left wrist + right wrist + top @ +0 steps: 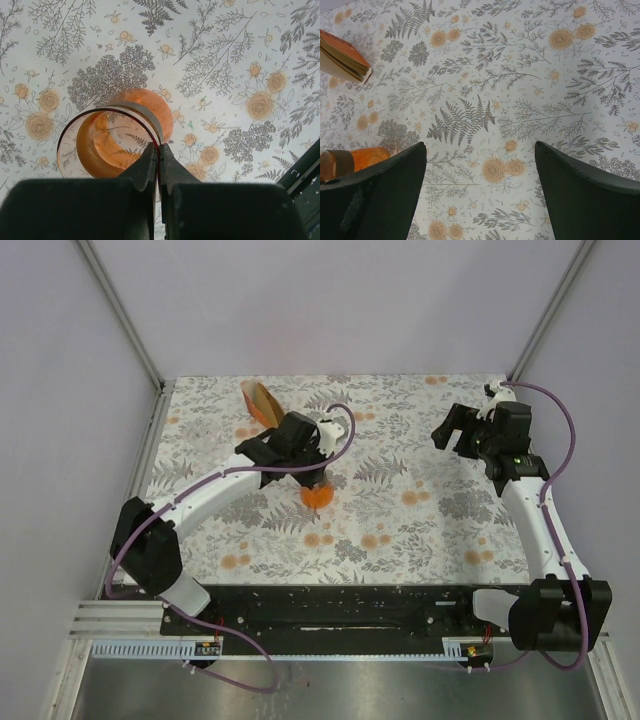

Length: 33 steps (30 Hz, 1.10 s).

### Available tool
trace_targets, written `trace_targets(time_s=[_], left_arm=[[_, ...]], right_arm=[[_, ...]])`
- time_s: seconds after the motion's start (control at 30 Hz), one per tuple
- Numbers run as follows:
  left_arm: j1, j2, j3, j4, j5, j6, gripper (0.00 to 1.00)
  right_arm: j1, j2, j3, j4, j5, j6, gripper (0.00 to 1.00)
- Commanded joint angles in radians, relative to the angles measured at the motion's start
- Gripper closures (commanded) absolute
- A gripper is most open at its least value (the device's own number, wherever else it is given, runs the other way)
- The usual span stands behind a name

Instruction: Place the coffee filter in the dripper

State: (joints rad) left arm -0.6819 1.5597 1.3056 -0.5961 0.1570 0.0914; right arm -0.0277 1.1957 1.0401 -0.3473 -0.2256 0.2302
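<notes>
Two tools: left tool (pixel 159 147) pinches the dripper (pixel 100 145) rim, contents unclear; right tool (pixel 479 150) gapes open.

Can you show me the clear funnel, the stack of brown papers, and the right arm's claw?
dripper (pixel 110 145), left wrist view, its clear cone wall.
filter bundle (pixel 262 402), top external view, its brown side.
right gripper (pixel 479 145), right wrist view, the gap between its open jaws.

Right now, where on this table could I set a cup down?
Bare cloth lies between the dripper and the right arm, and nearer, between both arms. Crowded at back left: filter stack, left arm, dripper.
</notes>
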Motion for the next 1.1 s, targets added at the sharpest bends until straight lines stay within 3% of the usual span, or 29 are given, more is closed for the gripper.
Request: trace_targets(time_s=[0.0, 0.23, 0.33, 0.43, 0.57, 0.7, 1.07], left_arm=[[-0.001, 0.013, -0.081, 0.194, -0.013, -0.05, 1.0], [-0.033, 0.043, -0.085, 0.194, -0.05, -0.033, 0.99], [-0.036, 0.053, -0.06, 0.157, -0.027, -0.033, 0.67], [-0.036, 0.043, 0.001, 0.11, 0.002, -0.015, 0.44], [-0.019, 0.014, 0.18, -0.036, 0.053, 0.062, 0.29], [0.109, -0.013, 0.325, -0.142, 0.13, 0.087, 0.24], [0.678, 0.052, 0.265, -0.067, -0.112, 0.128, 0.22]], right_arm=[[0.008, -0.028, 0.032, -0.007, 0.017, -0.005, 0.04], [0.009, -0.021, 0.026, 0.013, -0.011, 0.008, 0.04], [0.009, -0.015, 0.026, 0.016, -0.015, 0.009, 0.03], [0.008, -0.012, 0.028, 0.016, -0.024, 0.008, 0.04], [0.009, -0.013, 0.032, 0.014, -0.026, 0.009, 0.03], [0.011, -0.019, 0.025, 0.017, -0.035, 0.006, 0.03], [0.015, -0.01, 0.001, 0.037, -0.067, -0.008, 0.03]])
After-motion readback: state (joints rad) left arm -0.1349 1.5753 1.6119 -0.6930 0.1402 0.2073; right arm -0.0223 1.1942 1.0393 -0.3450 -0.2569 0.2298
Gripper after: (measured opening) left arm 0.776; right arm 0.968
